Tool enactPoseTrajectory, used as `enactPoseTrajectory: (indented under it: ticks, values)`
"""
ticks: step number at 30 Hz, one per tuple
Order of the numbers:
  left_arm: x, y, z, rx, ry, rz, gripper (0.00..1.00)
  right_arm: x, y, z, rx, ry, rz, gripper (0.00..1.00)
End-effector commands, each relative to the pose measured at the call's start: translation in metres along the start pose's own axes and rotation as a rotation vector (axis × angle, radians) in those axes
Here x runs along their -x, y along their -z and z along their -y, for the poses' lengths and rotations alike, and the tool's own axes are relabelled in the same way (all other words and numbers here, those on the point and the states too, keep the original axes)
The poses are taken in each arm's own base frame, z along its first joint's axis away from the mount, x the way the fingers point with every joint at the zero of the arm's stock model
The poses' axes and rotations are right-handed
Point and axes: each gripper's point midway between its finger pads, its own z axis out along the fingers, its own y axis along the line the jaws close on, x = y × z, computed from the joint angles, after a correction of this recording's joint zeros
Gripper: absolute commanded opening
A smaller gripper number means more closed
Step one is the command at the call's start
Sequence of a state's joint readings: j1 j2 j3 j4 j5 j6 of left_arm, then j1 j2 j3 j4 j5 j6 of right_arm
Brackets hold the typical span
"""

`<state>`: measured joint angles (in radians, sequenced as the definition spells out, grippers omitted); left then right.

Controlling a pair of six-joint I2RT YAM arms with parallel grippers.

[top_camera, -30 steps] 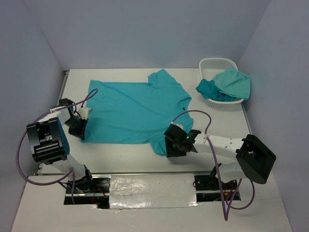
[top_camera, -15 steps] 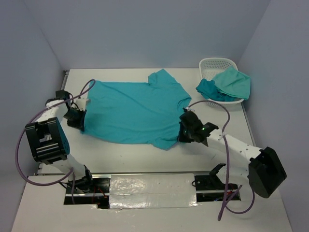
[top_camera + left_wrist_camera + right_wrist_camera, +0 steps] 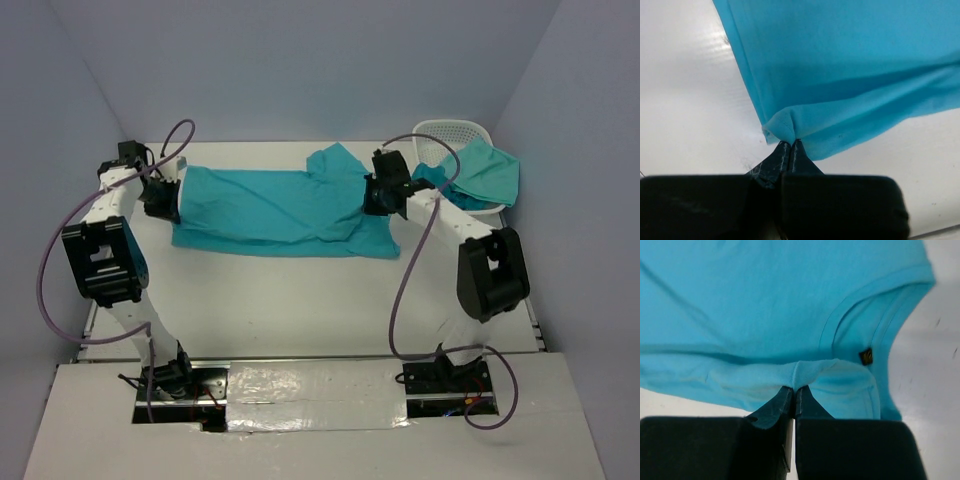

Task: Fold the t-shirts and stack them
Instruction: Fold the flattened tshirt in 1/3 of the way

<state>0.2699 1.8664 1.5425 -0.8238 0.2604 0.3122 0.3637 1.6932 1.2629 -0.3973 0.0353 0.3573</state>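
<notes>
A turquoise t-shirt [image 3: 270, 205] lies across the far half of the table, its near half doubled over the far half. My left gripper [image 3: 162, 197] is shut on the shirt's left corner [image 3: 782, 127], pinching a fold of cloth. At the right end, beside the neck opening [image 3: 865, 305], my right gripper [image 3: 380, 195] is shut on a fold of the same shirt [image 3: 800, 372]. More t-shirts, one dark teal [image 3: 435, 185] and one pale green [image 3: 485, 170], hang out of the basket [image 3: 450, 133].
The white plastic basket stands at the far right corner, close to my right arm. Grey walls close in the table on the left, back and right. Cables loop from both arms above the white tabletop [image 3: 300, 300].
Both grippers have carried the shirt's near edge away from me, folding it over the far half. The right gripper closed on the cloth during this second.
</notes>
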Motion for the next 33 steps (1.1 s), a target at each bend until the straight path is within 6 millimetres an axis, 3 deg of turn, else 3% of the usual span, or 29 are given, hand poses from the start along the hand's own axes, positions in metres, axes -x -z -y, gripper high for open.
enactPoseTrajectory:
  ticks: [1, 3, 8, 10, 19, 21, 23, 24, 25, 26, 27, 31, 33]
  values:
    - [0.015, -0.004, -0.002, -0.021, 0.059, 0.009, 0.00, 0.031, -0.011, -0.002, 0.001, 0.069, 0.029, 0.00]
    - [0.013, -0.011, -0.006, -0.015, 0.075, -0.008, 0.00, 0.032, -0.018, 0.001, -0.015, 0.072, 0.017, 0.00]
    - [0.020, -0.025, -0.018, 0.013, 0.118, -0.008, 0.00, 0.057, -0.032, 0.021, -0.062, 0.019, 0.048, 0.00]
    - [0.019, -0.028, -0.018, 0.010, 0.132, -0.016, 0.00, 0.066, -0.039, 0.019, -0.063, 0.027, 0.054, 0.00]
    - [0.009, -0.047, -0.033, 0.018, 0.203, -0.042, 0.00, 0.063, -0.065, 0.034, -0.105, 0.030, -0.014, 0.00]
    - [0.013, -0.051, -0.034, 0.005, 0.211, -0.035, 0.13, 0.069, -0.071, 0.030, -0.090, 0.040, -0.018, 0.01]
    - [0.019, -0.054, -0.036, -0.005, 0.232, -0.024, 0.27, 0.073, -0.073, 0.027, -0.082, 0.046, -0.033, 0.22]
    - [0.022, -0.055, -0.037, -0.007, 0.249, -0.020, 0.29, 0.088, -0.075, 0.024, -0.088, 0.046, -0.009, 0.25]
    - [0.034, -0.049, -0.042, -0.010, 0.259, 0.013, 0.33, 0.090, -0.075, 0.025, -0.101, 0.042, -0.019, 0.35]
    - [0.037, -0.049, -0.047, -0.007, 0.277, 0.023, 0.36, 0.093, -0.080, 0.027, -0.111, 0.044, -0.021, 0.38]
    - [0.046, -0.046, -0.054, 0.002, 0.305, 0.051, 0.36, 0.115, -0.073, 0.021, -0.103, 0.045, 0.024, 0.39]
    - [0.087, -0.005, -0.107, 0.116, 0.361, 0.214, 0.44, 0.137, -0.061, 0.024, -0.145, 0.033, 0.057, 0.53]
    - [0.100, 0.012, -0.110, 0.078, 0.354, 0.294, 0.45, 0.141, -0.049, 0.019, -0.116, 0.026, 0.068, 0.55]
